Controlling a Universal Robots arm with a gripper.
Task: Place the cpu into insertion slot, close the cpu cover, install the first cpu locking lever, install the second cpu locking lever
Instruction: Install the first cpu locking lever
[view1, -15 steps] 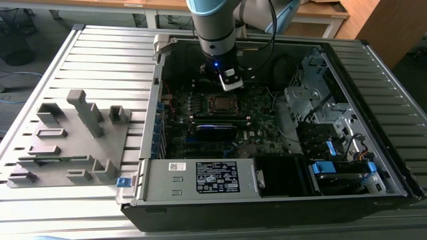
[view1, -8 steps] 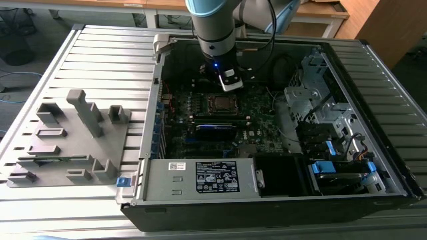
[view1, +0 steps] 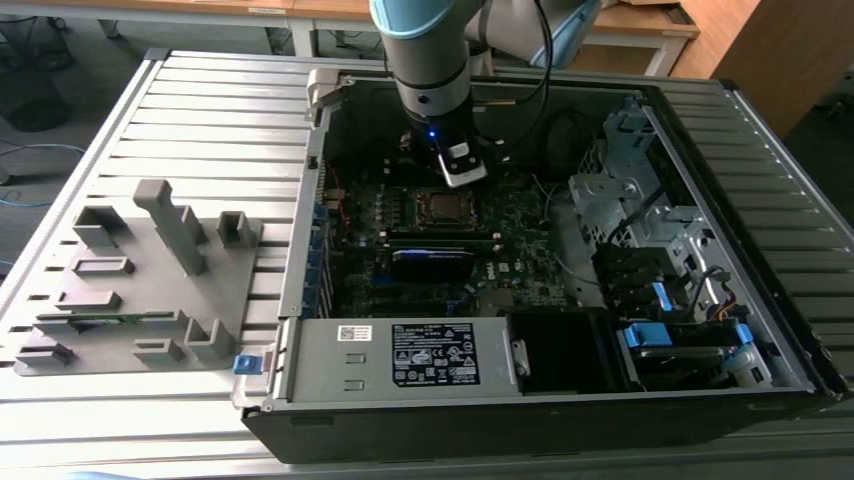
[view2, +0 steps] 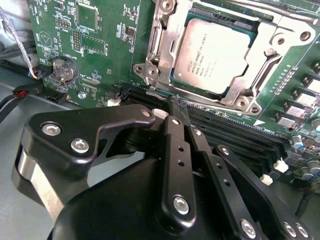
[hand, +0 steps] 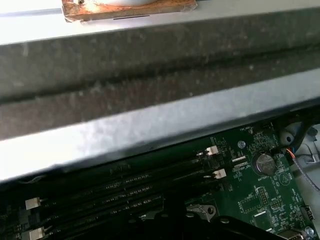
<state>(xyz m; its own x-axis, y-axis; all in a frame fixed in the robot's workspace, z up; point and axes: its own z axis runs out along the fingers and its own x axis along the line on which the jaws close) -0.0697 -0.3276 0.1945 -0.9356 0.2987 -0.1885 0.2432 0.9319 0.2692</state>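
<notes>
The cpu (view2: 215, 55), a silver-grey square chip, lies flat in the insertion slot (view1: 447, 207) on the green motherboard (view2: 95, 30). The silvery cpu cover (view2: 162, 47) is folded down around it as a frame. A thin metal locking lever (view2: 210, 106) runs along the socket edge nearest the gripper. My gripper (view2: 176, 104) hangs just beside that edge, and its black fingers (view2: 172, 150) meet at the tips with nothing visibly between them. In the exterior view the gripper (view1: 461, 175) stands just behind the socket, inside the open computer case.
Long black memory slots (view2: 240, 135) lie under the fingers. A coin battery (view2: 62, 70) and cables sit to one side. The case wall (hand: 150, 100) rises close by. A power supply box (view1: 400, 355), a drive cage (view1: 627, 200) and a grey fixture (view1: 134, 270) surround the board.
</notes>
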